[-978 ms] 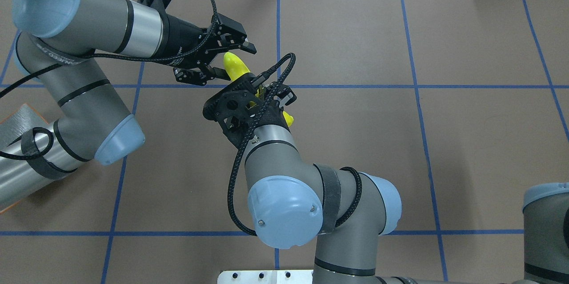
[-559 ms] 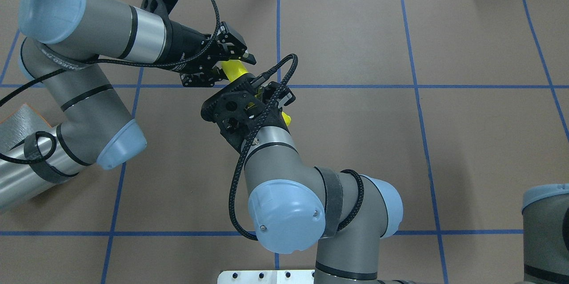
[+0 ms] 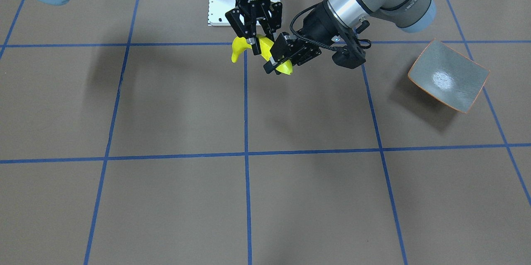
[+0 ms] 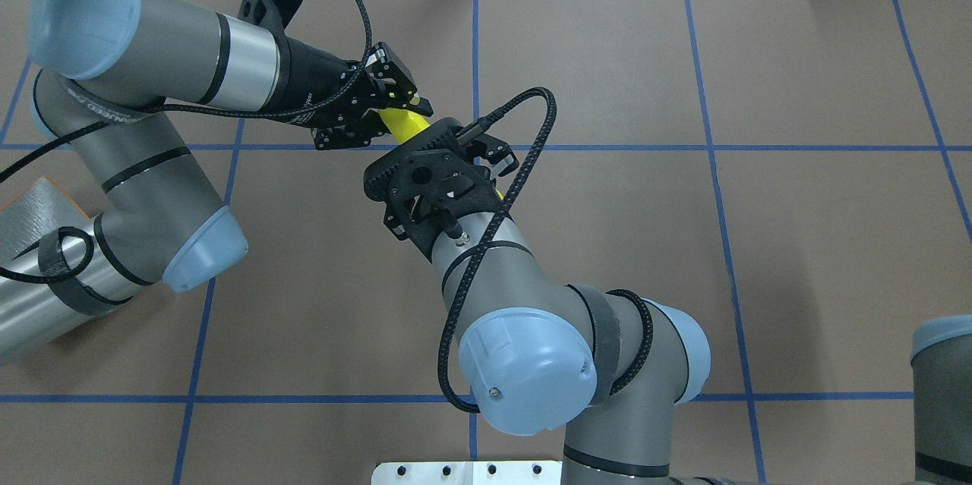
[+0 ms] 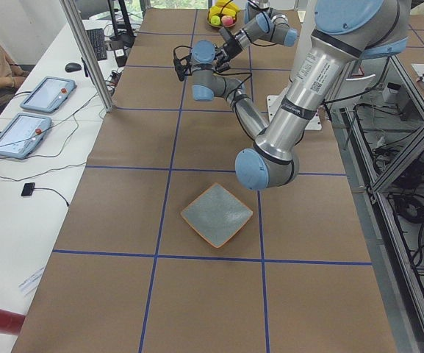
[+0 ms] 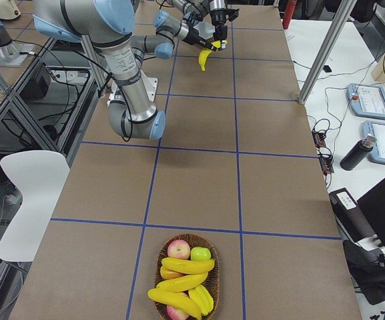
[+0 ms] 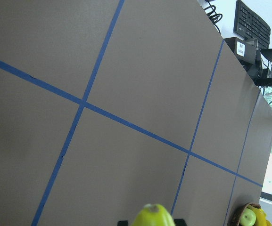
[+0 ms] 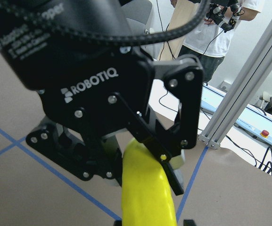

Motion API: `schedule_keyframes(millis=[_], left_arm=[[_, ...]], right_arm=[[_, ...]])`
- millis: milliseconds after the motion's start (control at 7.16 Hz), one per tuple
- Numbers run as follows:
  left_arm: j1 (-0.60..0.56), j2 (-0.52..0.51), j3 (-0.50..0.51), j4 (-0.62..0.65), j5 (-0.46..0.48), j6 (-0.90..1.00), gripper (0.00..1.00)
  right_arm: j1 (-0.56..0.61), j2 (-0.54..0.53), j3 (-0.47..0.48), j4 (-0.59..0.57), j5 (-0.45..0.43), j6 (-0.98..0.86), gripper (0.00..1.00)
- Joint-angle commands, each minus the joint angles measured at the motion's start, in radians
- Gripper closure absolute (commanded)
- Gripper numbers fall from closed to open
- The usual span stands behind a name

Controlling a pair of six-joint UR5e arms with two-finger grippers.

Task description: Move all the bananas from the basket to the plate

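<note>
One yellow banana [image 3: 237, 51] hangs in the air between both grippers, above the table's middle. My left gripper [image 3: 278, 64] is shut on its one end. My right gripper [image 3: 258, 43] points down at a slant and is shut on its middle. In the overhead view the banana [image 4: 399, 123] shows between the left fingers and the right wrist. Its tip shows in the left wrist view [image 7: 152, 217] and its body in the right wrist view [image 8: 147, 188]. The grey-green plate [image 3: 448, 76] with an orange rim lies empty on the robot's left. More bananas [image 6: 179, 282] lie in the basket [image 6: 159, 267].
The wicker basket stands at the table's far right end and also holds apples [image 6: 179, 249]. In the overhead view the left arm covers most of the plate [image 4: 26, 204]. Blue tape lines cross the brown table. A white base plate [image 3: 215, 3] sits by the robot.
My left gripper has shut on the banana's end. My right arm's wrist and elbow have swung to the right while its fingers stayed on the banana.
</note>
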Motion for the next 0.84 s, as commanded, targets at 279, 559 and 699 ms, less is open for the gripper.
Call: schedule_keyframes(millis=[279,559,699], left_arm=[[-0.006,0.002,-0.002,-0.004,0.001,0.001,1.0],[-0.032,0.002,-0.002,-0.004,0.033,0.001,1.0],[-0.06,0.003,-0.001,-0.004,0.045,0.0,1.0]], right_arm=[[0.018,-0.045,0.015,0.014,0.011,0.131,0.01],[0.05,-0.124,0.093,0.014,0.103,0.132,0.01],[0.079,-0.158,0.124,0.014,0.159,0.132,0.01]])
